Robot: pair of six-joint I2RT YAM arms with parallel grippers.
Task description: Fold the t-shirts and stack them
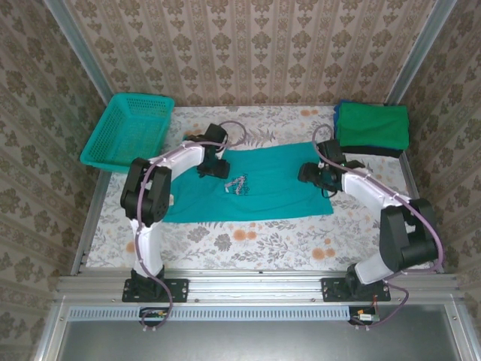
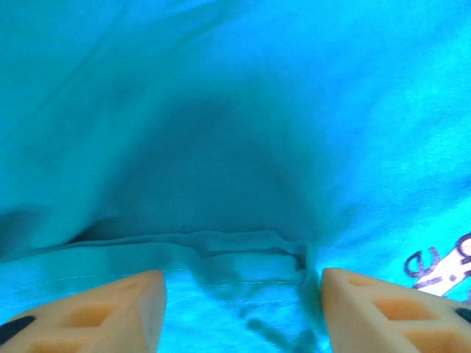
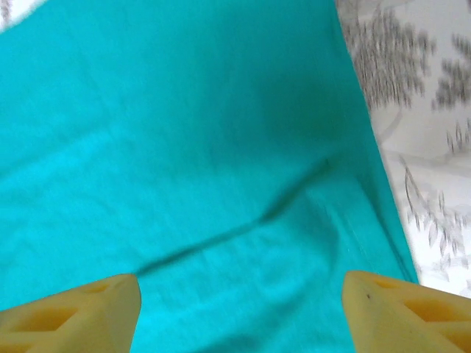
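Floral-print bench (image 1: 248, 241), teal t-shirt (image 1: 263, 192) spread across the middle, long axis left to right. Left tool (image 1: 213, 170) gapes over its far-left part, right tool (image 1: 313, 174) gapes over the right end.

I see my left arm (image 1: 147, 242) and right arm (image 1: 370, 192) as white links with black joints, a lilac cable (image 1: 440, 252) looping along each. The left fingers (image 2: 125, 309) are orange wedges, the right fingers (image 3: 88, 312) yellower.
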